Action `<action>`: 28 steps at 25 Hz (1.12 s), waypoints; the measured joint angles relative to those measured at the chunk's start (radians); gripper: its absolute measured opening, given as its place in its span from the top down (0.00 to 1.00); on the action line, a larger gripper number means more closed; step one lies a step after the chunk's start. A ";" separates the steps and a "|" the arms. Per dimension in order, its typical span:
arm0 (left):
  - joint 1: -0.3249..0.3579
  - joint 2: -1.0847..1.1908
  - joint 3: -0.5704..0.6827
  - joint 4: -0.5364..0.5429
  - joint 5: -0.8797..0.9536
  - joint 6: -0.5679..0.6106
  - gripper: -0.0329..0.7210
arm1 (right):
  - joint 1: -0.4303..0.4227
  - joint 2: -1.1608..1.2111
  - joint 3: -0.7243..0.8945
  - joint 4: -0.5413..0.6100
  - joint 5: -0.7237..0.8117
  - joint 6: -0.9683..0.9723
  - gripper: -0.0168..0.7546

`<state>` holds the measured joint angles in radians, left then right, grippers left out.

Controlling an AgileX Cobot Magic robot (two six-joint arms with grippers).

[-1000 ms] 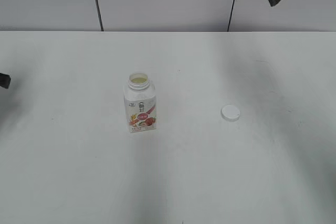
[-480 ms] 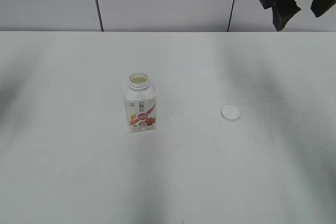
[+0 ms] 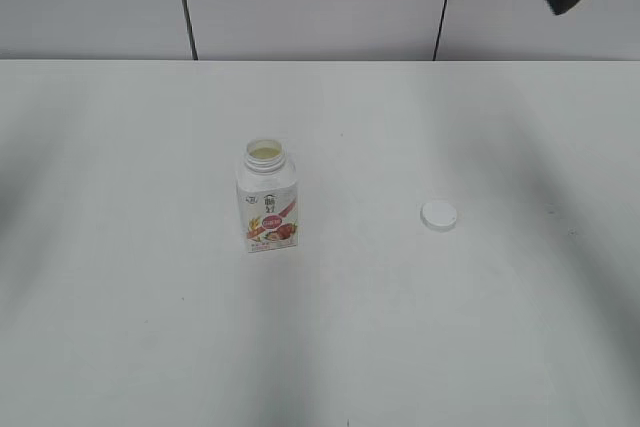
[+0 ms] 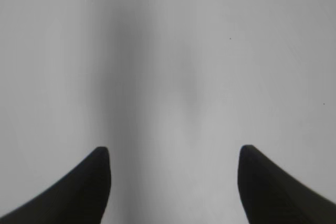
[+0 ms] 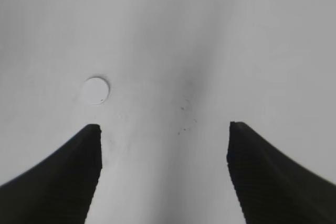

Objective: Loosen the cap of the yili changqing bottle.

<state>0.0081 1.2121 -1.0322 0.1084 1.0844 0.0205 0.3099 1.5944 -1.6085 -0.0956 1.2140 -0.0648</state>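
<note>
Two separate pieces: uncapped yili changqing bottle [image 3: 269,197], cap [image 3: 438,215] well right.

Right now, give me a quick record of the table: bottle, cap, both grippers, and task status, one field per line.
bottle: upright on the table, neck open, pale contents visible
cap: off the bottle, lying flat on the table to its right, also seen in the right wrist view
left gripper: open, empty, over bare table
right gripper: open, empty, raised near the top right corner of the exterior view
task status: cap fully removed
</note>
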 joint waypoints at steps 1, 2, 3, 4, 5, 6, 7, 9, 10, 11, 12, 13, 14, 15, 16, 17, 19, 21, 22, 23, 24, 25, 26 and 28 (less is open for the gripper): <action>0.000 -0.011 0.000 -0.001 0.012 0.006 0.33 | -0.028 -0.019 0.011 0.003 0.000 -0.003 0.22; 0.000 -0.021 0.000 -0.002 0.022 0.009 0.33 | -0.055 -0.038 0.022 0.004 0.000 -0.004 0.22; 0.000 -0.032 0.002 -0.002 0.027 0.012 0.33 | -0.086 -0.057 0.038 0.007 0.000 -0.007 0.22; 0.000 -0.046 0.006 -0.002 0.030 0.015 0.33 | -0.118 -0.072 0.058 0.009 0.000 -0.012 0.22; 0.000 -0.060 0.014 -0.006 0.030 0.017 0.33 | -0.149 -0.090 0.081 0.010 0.000 -0.016 0.22; 0.000 -0.073 0.027 -0.011 0.031 0.017 0.33 | -0.171 -0.110 0.103 0.010 0.000 -0.018 0.22; 0.000 -0.088 0.044 -0.018 0.031 0.018 0.33 | -0.195 -0.127 0.133 0.010 0.000 -0.019 0.22; 0.000 -0.114 0.083 -0.026 0.031 0.018 0.33 | -0.230 -0.180 0.197 0.012 0.000 -0.020 0.22; 0.000 -0.129 0.107 -0.028 0.031 0.018 0.33 | -0.243 -0.207 0.235 0.014 0.000 -0.023 0.22; 0.000 -0.146 0.126 -0.031 0.033 0.018 0.33 | -0.250 -0.241 0.274 0.019 0.001 -0.027 0.22; 0.000 -0.165 0.147 -0.036 0.038 0.018 0.33 | -0.253 -0.276 0.315 0.026 0.001 -0.033 0.22; 0.000 -0.182 0.167 -0.041 0.044 0.018 0.33 | -0.254 -0.313 0.348 0.039 0.002 -0.037 0.22; 0.000 -0.204 0.185 -0.046 0.049 0.018 0.33 | -0.254 -0.344 0.387 0.055 0.002 -0.039 0.22; 0.000 -0.229 0.200 -0.050 0.056 0.018 0.33 | -0.254 -0.381 0.426 0.075 0.003 -0.041 0.22; 0.000 -0.249 0.215 -0.053 0.066 0.018 0.33 | -0.254 -0.420 0.457 0.087 0.003 -0.042 0.22; 0.000 -0.276 0.229 -0.056 0.081 0.018 0.33 | -0.254 -0.453 0.495 0.096 0.003 -0.043 0.22; 0.000 -0.332 0.254 -0.064 0.105 0.018 0.33 | -0.254 -0.540 0.566 0.096 0.004 -0.044 0.22; 0.000 -0.393 0.282 -0.073 0.120 0.018 0.33 | -0.254 -0.626 0.620 0.096 0.004 -0.044 0.22; 0.000 -0.446 0.291 -0.081 0.126 0.018 0.33 | -0.254 -0.674 0.646 0.096 0.004 -0.044 0.22; 0.000 -0.476 0.301 -0.089 0.129 0.018 0.33 | -0.254 -0.722 0.666 0.096 0.004 -0.044 0.22; 0.000 -0.499 0.311 -0.099 0.132 0.018 0.33 | -0.254 -0.790 0.688 0.096 0.004 -0.044 0.22; 0.000 -0.527 0.322 -0.108 0.133 0.018 0.33 | -0.254 -0.828 0.710 0.096 0.002 -0.044 0.22; 0.000 -0.555 0.328 -0.108 0.135 0.018 0.33 | -0.254 -0.873 0.731 0.096 -0.002 -0.044 0.22; 0.000 -0.611 0.339 -0.108 0.135 0.018 0.33 | -0.254 -0.941 0.768 0.096 -0.005 -0.044 0.22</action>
<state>0.0081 0.6016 -0.6933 0.0000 1.2190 0.0384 0.0557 0.6538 -0.8404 0.0000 1.2088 -0.1090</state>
